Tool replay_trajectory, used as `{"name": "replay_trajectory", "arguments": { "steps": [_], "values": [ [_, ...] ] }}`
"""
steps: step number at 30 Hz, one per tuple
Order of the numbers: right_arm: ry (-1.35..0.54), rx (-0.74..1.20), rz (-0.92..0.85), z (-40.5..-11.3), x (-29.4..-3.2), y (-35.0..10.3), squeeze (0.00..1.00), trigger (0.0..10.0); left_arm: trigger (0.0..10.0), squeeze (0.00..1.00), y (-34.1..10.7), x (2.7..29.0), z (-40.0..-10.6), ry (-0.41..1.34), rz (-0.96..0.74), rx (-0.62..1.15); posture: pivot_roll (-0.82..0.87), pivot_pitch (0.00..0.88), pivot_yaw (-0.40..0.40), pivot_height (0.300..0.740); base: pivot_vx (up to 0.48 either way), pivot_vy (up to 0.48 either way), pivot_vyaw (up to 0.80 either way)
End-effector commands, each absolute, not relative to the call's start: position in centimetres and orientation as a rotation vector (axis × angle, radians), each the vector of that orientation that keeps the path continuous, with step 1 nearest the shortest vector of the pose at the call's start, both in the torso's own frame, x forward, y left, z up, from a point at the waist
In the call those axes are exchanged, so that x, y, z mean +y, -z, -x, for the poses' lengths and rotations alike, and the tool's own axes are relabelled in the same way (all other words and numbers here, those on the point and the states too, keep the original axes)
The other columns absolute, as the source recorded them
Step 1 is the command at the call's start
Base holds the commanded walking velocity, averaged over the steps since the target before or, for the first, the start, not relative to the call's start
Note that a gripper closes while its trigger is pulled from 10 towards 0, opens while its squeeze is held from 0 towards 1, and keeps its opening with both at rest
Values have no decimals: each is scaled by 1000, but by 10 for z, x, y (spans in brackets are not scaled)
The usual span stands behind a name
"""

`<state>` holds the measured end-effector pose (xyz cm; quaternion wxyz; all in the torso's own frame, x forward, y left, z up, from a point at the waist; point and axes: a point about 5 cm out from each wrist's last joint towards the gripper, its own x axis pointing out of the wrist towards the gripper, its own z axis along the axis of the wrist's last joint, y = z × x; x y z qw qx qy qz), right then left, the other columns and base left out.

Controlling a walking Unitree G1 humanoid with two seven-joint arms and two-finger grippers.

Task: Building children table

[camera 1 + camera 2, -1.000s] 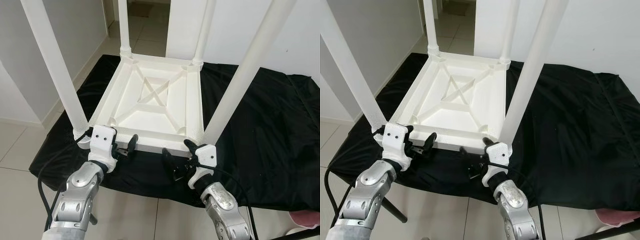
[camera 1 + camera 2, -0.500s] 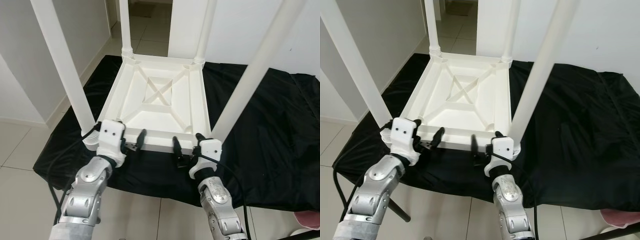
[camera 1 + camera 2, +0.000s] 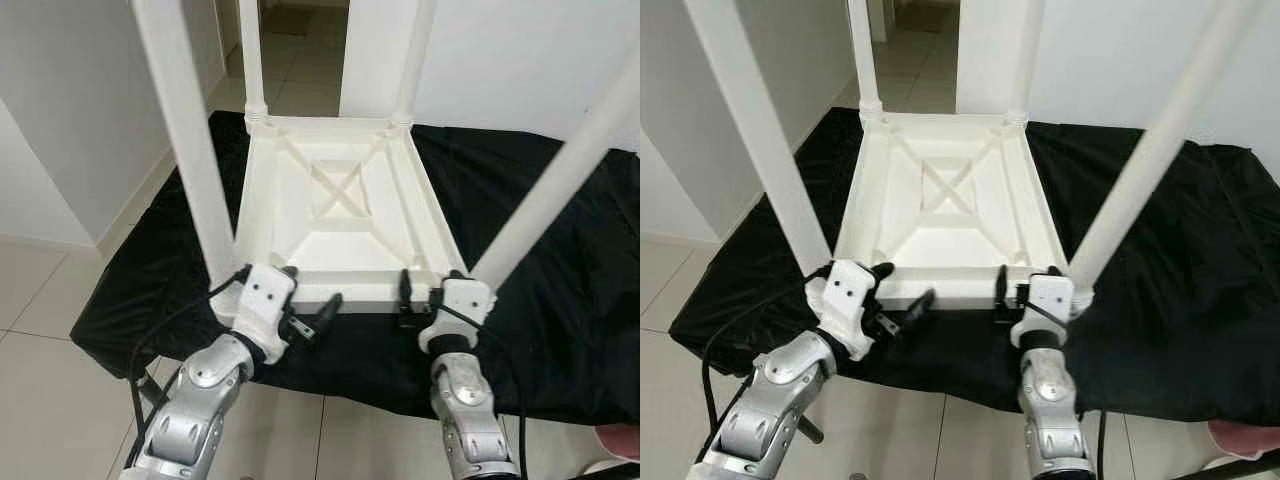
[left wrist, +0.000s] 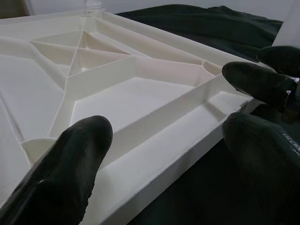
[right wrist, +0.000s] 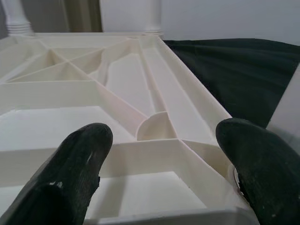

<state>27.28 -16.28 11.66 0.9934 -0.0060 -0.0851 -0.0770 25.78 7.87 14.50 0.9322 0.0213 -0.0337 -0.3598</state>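
A white children's table [image 3: 340, 215] is lying upside down on a black cloth [image 3: 540, 290], its ribbed underside facing up with a cross-shaped brace at the centre. Four white legs are standing up from its corners: the near left leg [image 3: 190, 150] is rising at about 11 o'clock from the near edge, the near right leg [image 3: 565, 175] is leaning out toward 1 o'clock, and the two far legs [image 3: 862, 55] are standing at the 12 o'clock end by a doorway. The cloth is covering a low surface on a pale tiled floor [image 3: 50, 290].

The left gripper [image 3: 308, 300] is reaching in from 7 o'clock to the near edge of the table, close to the base of the near left leg. Its fingers [image 4: 70, 164] are spread apart, one sitting over the ribbed inside of the frame and the other hanging outside the rim above the cloth, so the rim is passing between them without being squeezed.

The right gripper [image 3: 425, 298] is coming in from 5 o'clock to the same near edge, just beside the base of the near right leg. Its fingers [image 5: 79, 164] are likewise released, straddling the near corner ribs, with a wide gap between the two black tips.
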Motion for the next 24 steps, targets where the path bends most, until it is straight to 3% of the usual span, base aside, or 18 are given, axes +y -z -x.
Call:
{"name": "replay_trajectory", "arguments": {
  "steps": [1,5,16,19,24],
  "values": [
    [236,-119,34,-272,-182,-106,0,10000,10000,0,-142,74,-250,829,-31,-35,-11,50,16,740,0,0,0],
    [297,-111,80,-276,-202,-106,0,10000,10000,0,-139,72,-236,934,-35,6,-10,51,14,740,0,0,0],
    [338,-121,99,-280,-217,-108,0,10000,10000,0,-137,88,-215,1033,-90,90,5,41,3,740,0,0,0],
    [326,-122,108,-284,-217,-108,0,10000,10000,0,-139,114,-197,1057,-130,167,27,34,-9,740,0,0,0],
    [322,-116,114,-287,-220,-106,0,10000,10000,0,-145,131,-194,1020,-125,179,41,31,-14,740,0,0,0]
  ]
}}
